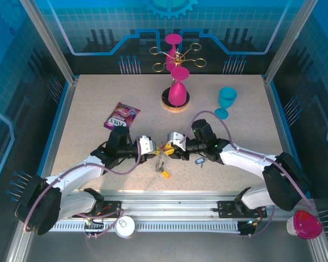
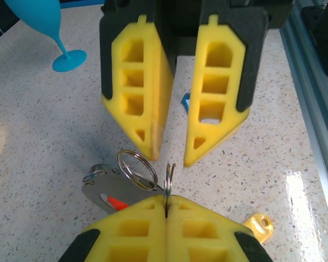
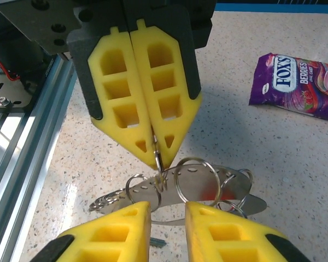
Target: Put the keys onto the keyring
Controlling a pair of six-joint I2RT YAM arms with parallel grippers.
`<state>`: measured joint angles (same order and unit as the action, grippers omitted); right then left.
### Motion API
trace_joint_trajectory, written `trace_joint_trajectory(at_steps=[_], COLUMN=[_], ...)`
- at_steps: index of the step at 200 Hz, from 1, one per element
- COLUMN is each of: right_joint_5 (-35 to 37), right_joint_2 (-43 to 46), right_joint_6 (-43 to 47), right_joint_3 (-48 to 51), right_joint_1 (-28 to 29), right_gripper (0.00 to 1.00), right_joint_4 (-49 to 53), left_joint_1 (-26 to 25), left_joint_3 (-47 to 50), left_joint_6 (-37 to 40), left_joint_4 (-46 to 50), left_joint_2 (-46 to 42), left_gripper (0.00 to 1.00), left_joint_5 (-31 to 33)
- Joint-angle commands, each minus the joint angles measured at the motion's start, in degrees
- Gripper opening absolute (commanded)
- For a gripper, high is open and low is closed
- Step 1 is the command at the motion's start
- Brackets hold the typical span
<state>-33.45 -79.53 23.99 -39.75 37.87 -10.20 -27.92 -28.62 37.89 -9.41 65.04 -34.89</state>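
Between the two grippers, at the near centre of the table (image 1: 87,109), I'm watching the left gripper (image 3: 154,147) clamping tight on a thin metal ring (image 2: 169,180), held edge-on at its fingertips. Whether that ring belongs to the keyring I cannot tell. More silver split rings (image 3: 197,180) are crowding against it, and I'm counting at least three in the right wrist view. In the left wrist view the red-tag key (image 2: 116,203) is sitting at 8 o'clock of the pinched ring, its tag peeking from under a flat silver blade. The right gripper (image 2: 172,150) is facing the left one from 3 o'clock in the top view. Its jaws are standing narrowly apart and gripping nothing, with the tips just short of the rings.

I'm counting three keys by their tags. Besides the red one, the blue-tag key (image 1: 199,161) is lying on the table near the right gripper at its 4 o'clock. The yellow-tag key (image 1: 165,174) is lying at 6 o'clock of the spot where the grippers meet.

Further out, one purple snack packet (image 1: 122,115) is lying at 10 o'clock and one teal glass (image 1: 227,100) is standing at 2 o'clock. Two pink glasses are sitting at 12 o'clock on a gold rack (image 1: 191,54), the lower glass (image 1: 179,91) upside down and the upper glass (image 1: 173,41) above it.
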Motion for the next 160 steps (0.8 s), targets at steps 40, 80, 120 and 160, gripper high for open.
trace_joint_trajectory(at_steps=[40, 80, 120, 160], right_joint_5=[-1.90, -2.81, -2.74, -2.62], right_joint_2=[-1.51, -2.22, -2.22, -2.30], right_joint_6=[0.53, 1.10, 1.54, 2.78], right_joint_3=[-0.79, -1.21, -1.43, -2.48], right_joint_1=[1.33, 1.60, 1.88, 2.39], right_gripper=[0.18, 0.15, 0.05, 0.00], right_joint_4=[-4.19, -4.31, -4.39, -2.57], left_joint_1=[-0.33, -0.32, -0.36, -0.33], left_joint_3=[1.11, 1.04, 0.94, 0.49], left_joint_6=[0.80, 0.61, 0.27, -0.27], left_joint_4=[-2.89, -2.93, -2.85, -2.28], left_joint_2=[-1.32, -1.11, -0.88, -0.42], left_gripper=[0.00, 0.00, 0.00, 0.02], left_joint_5=[-4.21, -3.99, -4.22, -4.74])
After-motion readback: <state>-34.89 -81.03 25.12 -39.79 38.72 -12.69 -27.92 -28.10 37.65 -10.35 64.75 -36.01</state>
